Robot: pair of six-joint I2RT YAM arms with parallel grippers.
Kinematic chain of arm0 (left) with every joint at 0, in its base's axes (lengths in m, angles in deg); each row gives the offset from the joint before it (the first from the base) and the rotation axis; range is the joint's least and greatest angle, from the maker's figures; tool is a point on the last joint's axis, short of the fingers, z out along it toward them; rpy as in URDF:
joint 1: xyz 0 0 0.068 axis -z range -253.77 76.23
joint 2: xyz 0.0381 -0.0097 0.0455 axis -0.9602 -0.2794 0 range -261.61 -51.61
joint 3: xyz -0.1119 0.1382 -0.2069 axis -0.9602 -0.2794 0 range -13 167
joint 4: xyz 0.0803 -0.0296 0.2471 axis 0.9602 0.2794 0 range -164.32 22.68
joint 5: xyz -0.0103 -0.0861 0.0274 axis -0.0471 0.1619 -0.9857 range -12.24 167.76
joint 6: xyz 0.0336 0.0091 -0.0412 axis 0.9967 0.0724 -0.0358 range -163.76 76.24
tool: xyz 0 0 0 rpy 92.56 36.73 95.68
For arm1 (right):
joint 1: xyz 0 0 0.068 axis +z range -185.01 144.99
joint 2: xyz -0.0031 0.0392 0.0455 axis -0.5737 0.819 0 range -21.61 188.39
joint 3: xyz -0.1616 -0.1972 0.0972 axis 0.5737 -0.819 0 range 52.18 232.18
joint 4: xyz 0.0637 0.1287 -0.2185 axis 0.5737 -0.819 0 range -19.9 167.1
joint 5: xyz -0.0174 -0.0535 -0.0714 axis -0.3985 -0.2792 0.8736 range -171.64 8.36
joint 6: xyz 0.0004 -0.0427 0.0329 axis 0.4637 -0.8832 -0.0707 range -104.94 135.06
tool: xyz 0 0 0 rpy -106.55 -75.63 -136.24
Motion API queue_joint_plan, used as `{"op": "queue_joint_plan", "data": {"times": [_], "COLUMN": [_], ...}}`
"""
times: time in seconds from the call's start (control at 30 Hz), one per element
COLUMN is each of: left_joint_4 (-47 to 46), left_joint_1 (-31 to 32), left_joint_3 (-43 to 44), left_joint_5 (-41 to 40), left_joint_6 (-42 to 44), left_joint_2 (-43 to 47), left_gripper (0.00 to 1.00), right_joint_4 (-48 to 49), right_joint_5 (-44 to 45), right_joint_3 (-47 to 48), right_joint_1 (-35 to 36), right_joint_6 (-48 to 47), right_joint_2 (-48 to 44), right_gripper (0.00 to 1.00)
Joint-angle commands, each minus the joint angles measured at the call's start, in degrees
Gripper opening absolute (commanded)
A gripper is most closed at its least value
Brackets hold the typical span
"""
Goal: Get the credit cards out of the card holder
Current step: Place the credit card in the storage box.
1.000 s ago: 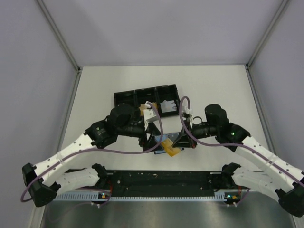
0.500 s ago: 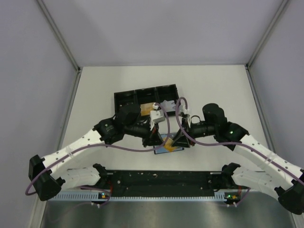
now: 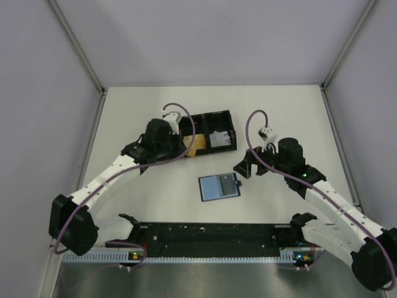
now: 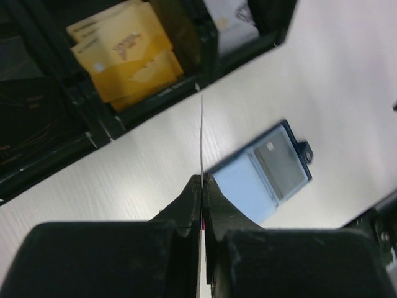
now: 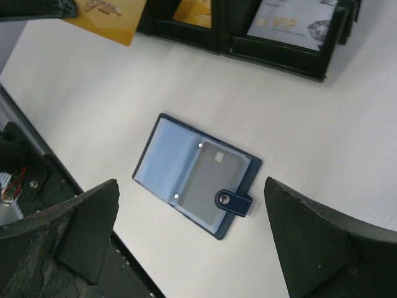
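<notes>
1. Smooth white counter (image 3: 279,112), with a black three-bay tray (image 3: 220,115) at the far side.
2. The dark-blue card holder (image 3: 219,187) lies open and flat mid-counter, long axis left-right, just near-left of the right claw (image 3: 245,166), the nearer arm, fingers spread wide.
3. A grey card (image 5: 211,174) sits in its right pocket.
4. The left claw (image 4: 201,181) is pinched on a thin orange card (image 5: 105,15) over the tray.

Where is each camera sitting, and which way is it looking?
Top external: above and behind the arms, looking down at the table; the left arm and right arm show.
Left wrist: on the left arm, looking past its shut jaws, which pinch a card edge-on, toward the black tray.
Right wrist: on the right arm, looking down between its open jaws.
Shared: all three show the open card holder on the table.
</notes>
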State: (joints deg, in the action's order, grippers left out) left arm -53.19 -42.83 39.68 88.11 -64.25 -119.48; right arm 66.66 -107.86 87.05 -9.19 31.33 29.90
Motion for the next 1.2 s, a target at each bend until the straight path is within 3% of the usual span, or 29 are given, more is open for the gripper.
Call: {"op": "queue_joint_plan", "data": {"times": [0.0, 0.2, 0.4, 0.87, 1.17], "left_joint_4": [-2.8, -2.3, 4.1, 3.0, 3.8], "left_joint_1": [-3.9, -5.2, -5.5, -5.5, -5.4], "left_joint_3": [6.0, 16.8, 27.9, 30.9, 28.6], "left_joint_5": [-8.9, -8.7, -7.8, -5.8, -9.8], "left_joint_6": [-9.3, -11.3, -13.0, -16.9, -16.8], "left_joint_2": [-6.7, -20.3, -32.2, -39.9, -38.1], "left_gripper": [0.0, 0.0, 0.0, 0.05, 0.3], "right_joint_4": [5.9, 8.9, 9.7, 10.0, 9.2], "right_joint_5": [10.0, 9.3, 8.8, 7.8, 8.5], "right_joint_3": [-2.4, -5.2, -6.0, -6.8, -6.1], "right_joint_1": [-1.1, -1.5, -1.5, -1.5, -1.4], "right_joint_6": [2.4, 2.6, 2.8, 3.2, 3.2], "right_joint_2": [-0.8, -3.5, -5.7, -6.0, -6.0], "right_gripper": [0.98, 0.98, 0.98, 0.98, 0.97]}}
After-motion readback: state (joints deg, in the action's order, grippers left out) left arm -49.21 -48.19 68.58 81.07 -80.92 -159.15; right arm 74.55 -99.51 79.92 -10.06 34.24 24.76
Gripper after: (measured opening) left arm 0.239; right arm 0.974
